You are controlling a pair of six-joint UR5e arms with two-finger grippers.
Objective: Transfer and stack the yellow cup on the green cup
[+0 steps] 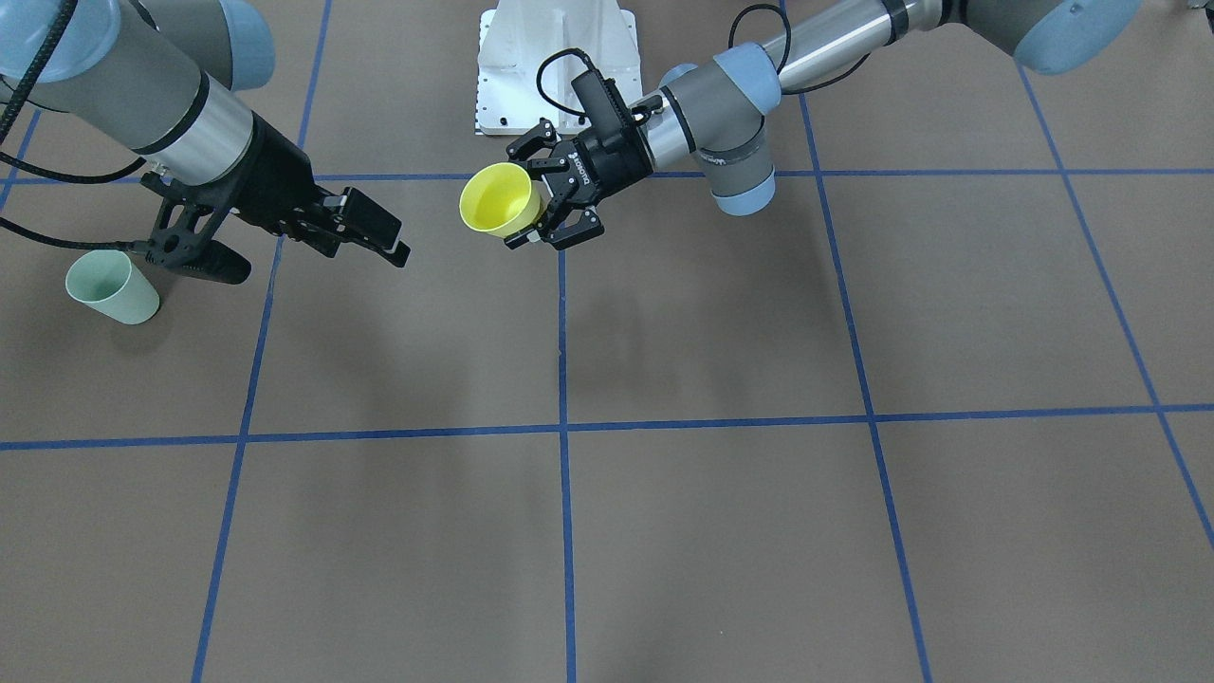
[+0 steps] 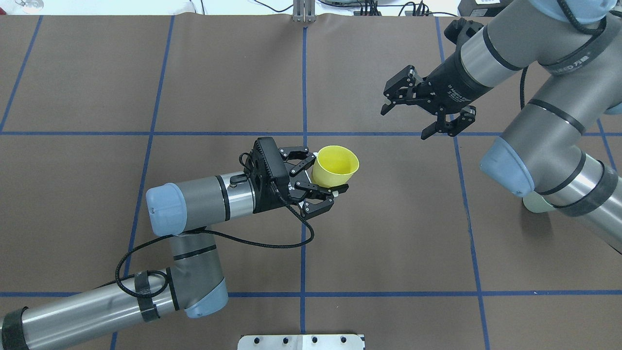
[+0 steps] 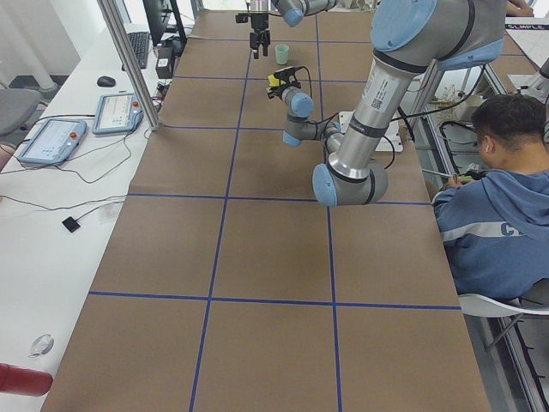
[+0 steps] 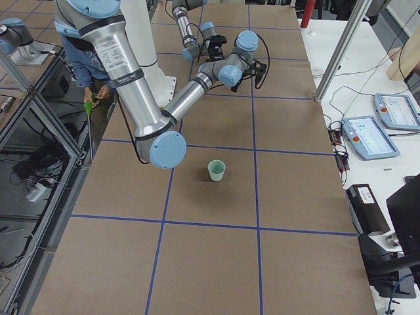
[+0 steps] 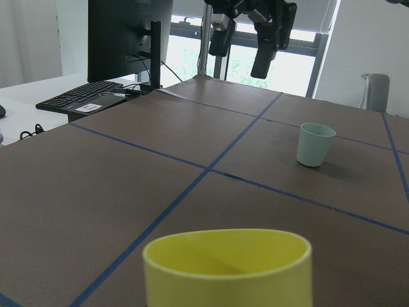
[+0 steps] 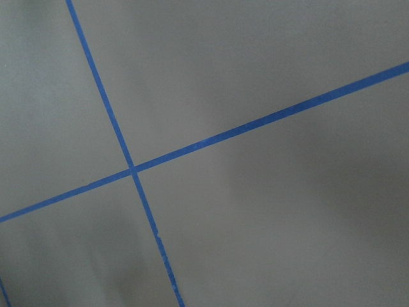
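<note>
yellow cup [image 2: 335,165]: hung aloft, well apart from green cup [image 1: 112,286].
left gripper [image 2: 323,177]: clamped its wall.
right gripper [image 2: 406,122]: spread wide, empty, near yellow cup.
handover: likely needed a steady, level rim.

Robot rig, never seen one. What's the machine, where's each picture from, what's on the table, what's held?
A robot's left arm and right arm at a brown table taped into blue squares. Pictures: one from across the table, one from above behind the robot, one from each table end, one from each wrist. The left gripper is shut on the yellow cup, held in the air. The right gripper is open and empty. The green cup stands upright on the table on the right arm's side.
</note>
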